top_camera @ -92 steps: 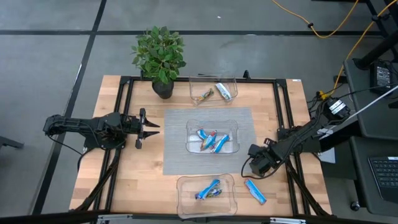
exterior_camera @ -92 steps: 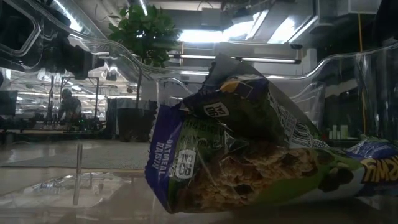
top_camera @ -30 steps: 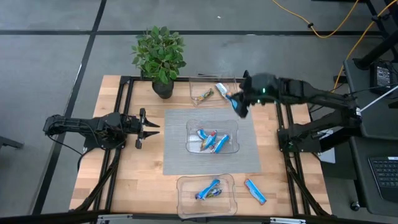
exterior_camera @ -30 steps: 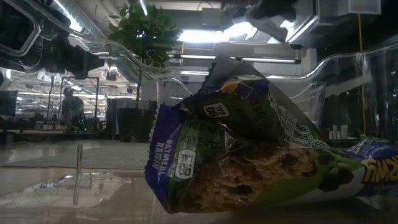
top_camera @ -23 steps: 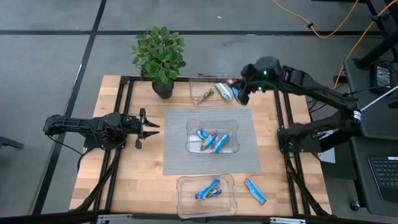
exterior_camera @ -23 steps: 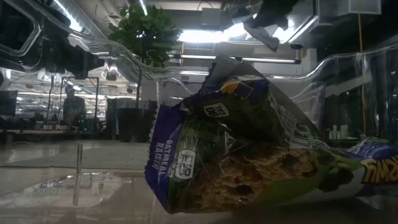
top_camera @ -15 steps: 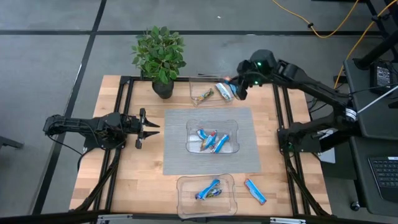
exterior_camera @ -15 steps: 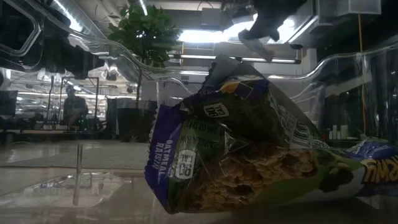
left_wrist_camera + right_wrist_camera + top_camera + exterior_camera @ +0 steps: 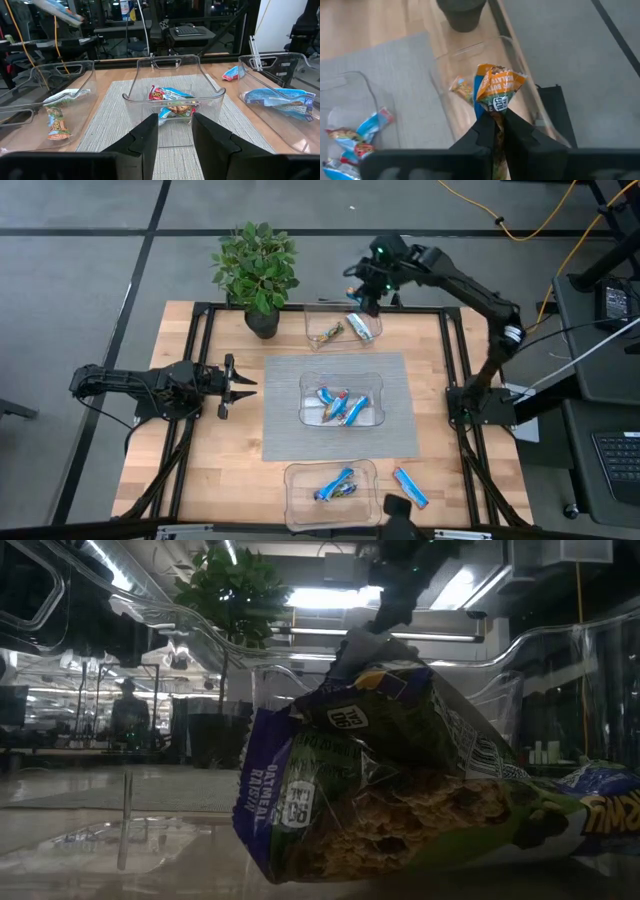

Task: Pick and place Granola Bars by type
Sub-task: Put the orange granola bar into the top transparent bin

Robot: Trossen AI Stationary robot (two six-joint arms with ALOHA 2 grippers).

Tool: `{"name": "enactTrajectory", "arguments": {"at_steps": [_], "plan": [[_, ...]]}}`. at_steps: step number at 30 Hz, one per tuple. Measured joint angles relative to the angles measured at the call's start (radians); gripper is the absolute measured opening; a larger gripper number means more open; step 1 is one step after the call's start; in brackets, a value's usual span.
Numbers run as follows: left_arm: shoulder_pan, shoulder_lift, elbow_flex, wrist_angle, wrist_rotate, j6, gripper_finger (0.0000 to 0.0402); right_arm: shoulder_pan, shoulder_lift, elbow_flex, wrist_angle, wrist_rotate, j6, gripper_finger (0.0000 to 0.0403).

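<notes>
My right gripper (image 9: 363,297) is shut on a granola bar (image 9: 494,86) with an orange and blue wrapper, high over the far clear bin (image 9: 318,313). In that bin lie a brown-orange bar (image 9: 331,332) and a silvery bar (image 9: 361,327). The middle bin (image 9: 308,402) holds several bars, and the near bin (image 9: 296,490) holds blue ones. One blue bar (image 9: 410,487) lies flat on the wood right of the near bin. My left gripper (image 9: 246,387) waits open at the table's left, pointing level at the middle bin (image 9: 172,95). My right gripper pinches one end of the bar's wrapper (image 9: 493,113) between its two fingers (image 9: 481,131). It slants down toward the far bin. The rest of the bar sticks out past the fingertips, clear of the bin and the table.
A potted plant (image 9: 258,272) stands at the far edge, just left of the far bin. A grey mat (image 9: 285,430) lies under the middle bin. Black frame rails (image 9: 196,340) run along the table's sides. The low view is filled by a green and purple bar (image 9: 380,780) close to the lens.
My right gripper, now shut on the bar, has swung from the right of the far bin toward the table's far edge and left, rolling as it went. It now stands over the bin's far side. The bar stays lifted clear.
</notes>
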Motion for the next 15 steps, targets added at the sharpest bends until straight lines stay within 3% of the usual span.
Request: {"name": "enactTrajectory", "arguments": {"at_steps": [6, 15], "plan": [[0.000, 0.000, 0.000, 0.000, 0.000, 0.000, 0.0113, -0.011, 0.123, 0.157, -0.078, 0.002, -0.032, 0.0020], [0.000, 0.000, 0.000, 0.000, 0.000, 0.000, 0.0113, -0.012, 0.223, 0.136, -0.073, 0.018, -0.067, 0.0022]]}}
